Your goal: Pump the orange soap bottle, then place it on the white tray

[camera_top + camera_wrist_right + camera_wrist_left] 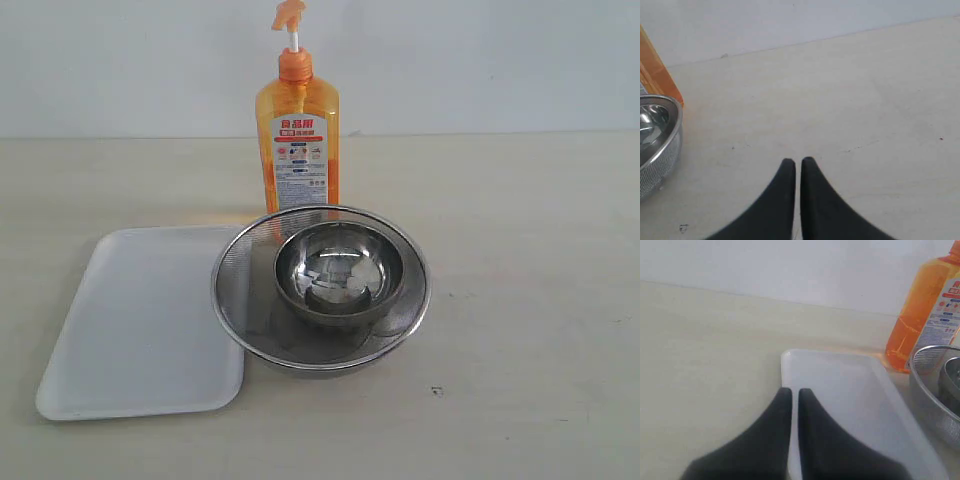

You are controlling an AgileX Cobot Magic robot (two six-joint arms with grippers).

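- Pale tabletop, white wall behind; a steel mesh strainer with a smaller steel bowl inside sits mid-table.
- The orange soap bottle stands upright just behind the strainer.
- The white tray lies against the strainer's side.
- Left gripper and right gripper hang on either side of the strainer, jaws pinched together, empty.
- Pumping looks not yet begun; the next move calls for reaching past the strainer and pressing the pump head.

soft even daylight, faint shadows, slightly blurry wrist views

We see a pale tabletop: the orange soap bottle near its far edge, the white tray and mesh strainer nearer.
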